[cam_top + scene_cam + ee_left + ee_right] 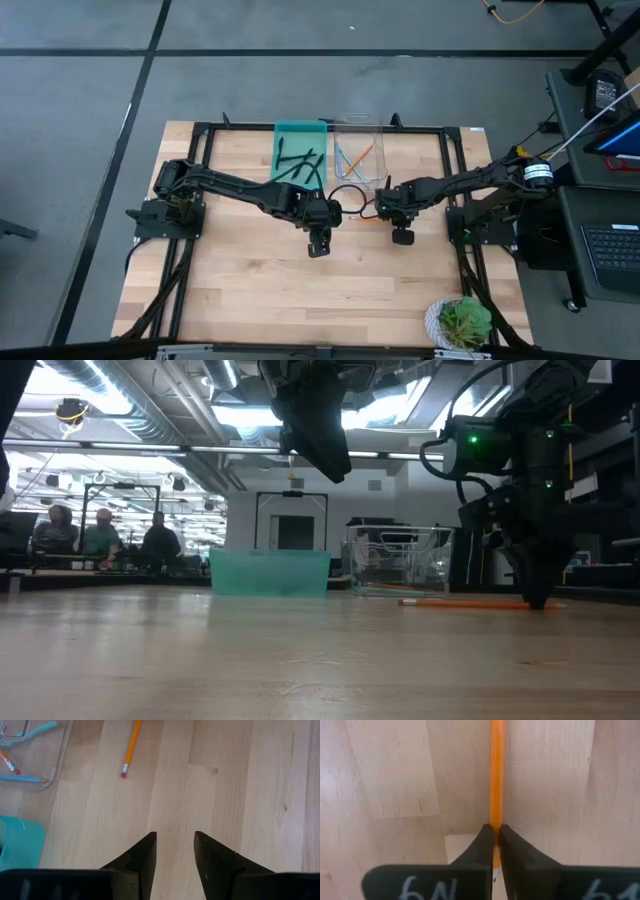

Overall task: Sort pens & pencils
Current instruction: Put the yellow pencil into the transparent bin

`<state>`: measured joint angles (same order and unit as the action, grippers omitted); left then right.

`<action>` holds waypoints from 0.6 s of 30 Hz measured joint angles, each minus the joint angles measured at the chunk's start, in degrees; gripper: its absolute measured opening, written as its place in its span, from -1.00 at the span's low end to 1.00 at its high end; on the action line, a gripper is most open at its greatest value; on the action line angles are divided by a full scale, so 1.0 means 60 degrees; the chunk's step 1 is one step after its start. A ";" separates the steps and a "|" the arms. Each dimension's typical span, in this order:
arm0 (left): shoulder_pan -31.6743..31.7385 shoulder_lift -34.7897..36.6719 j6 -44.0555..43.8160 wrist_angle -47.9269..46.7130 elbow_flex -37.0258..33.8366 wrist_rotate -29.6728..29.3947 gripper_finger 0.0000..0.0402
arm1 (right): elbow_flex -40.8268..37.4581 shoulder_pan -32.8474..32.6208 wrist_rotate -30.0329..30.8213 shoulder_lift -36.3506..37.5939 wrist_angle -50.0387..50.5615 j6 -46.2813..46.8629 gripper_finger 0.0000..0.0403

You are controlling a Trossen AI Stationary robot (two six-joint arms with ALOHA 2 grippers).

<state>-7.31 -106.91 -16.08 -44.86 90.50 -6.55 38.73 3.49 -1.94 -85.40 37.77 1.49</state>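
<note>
An orange pencil [465,602] lies flat on the wooden table, and my right gripper [495,827] is shut on it, standing over it fingers-down [538,600]. Its eraser end [123,771] shows in the left wrist view. My left gripper [175,836] hangs open above bare table, left of the pencil [319,243]. Black pens [300,165] lie in a teal tray [300,130] at the far edge. Orange and light-blue pencils [355,158] lie in a clear container [372,135] beside it. My right gripper pinches the orange pencil's shaft [495,817] between its two fingers, one on each long side. The fingers come from above, pointing down, and stand across the pencil near the end away from its eraser. The pencil rests level on the table.
A potted plant [462,322] stands at the near right corner. A black cable loop [348,195] lies between the arms near the containers. Bare tabletop stretches across the near half. People sit far behind the table in the low view [100,535].
</note>
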 joint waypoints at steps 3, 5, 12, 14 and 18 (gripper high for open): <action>-0.0007 0.0000 -0.0003 0.0000 0.0000 0.0000 -0.38 | 0.0039 0.0000 -0.0109 0.0246 0.0090 0.0004 -0.95; -0.0007 0.0000 -0.0033 -0.0004 0.0000 0.0000 -0.38 | 0.0066 -0.0007 -0.0187 0.0416 0.0106 0.0004 -1.00; -0.0006 0.0000 -0.0036 -0.0004 0.0000 0.0000 -0.38 | 0.0080 -0.0007 -0.0250 0.0722 0.0260 0.0075 -0.99; -0.0003 0.0000 -0.0038 -0.0004 0.0000 0.0000 -0.38 | 0.0089 -0.0007 -0.0247 0.0728 0.0260 0.0244 -0.99; -0.0003 0.0000 -0.0037 -0.0007 0.0000 0.0000 -0.38 | 0.0094 -0.0007 -0.0885 0.0729 0.0319 0.0239 -0.81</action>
<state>-7.33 -106.91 -16.30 -44.91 90.50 -6.55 39.30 3.44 -7.25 -81.03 39.68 2.93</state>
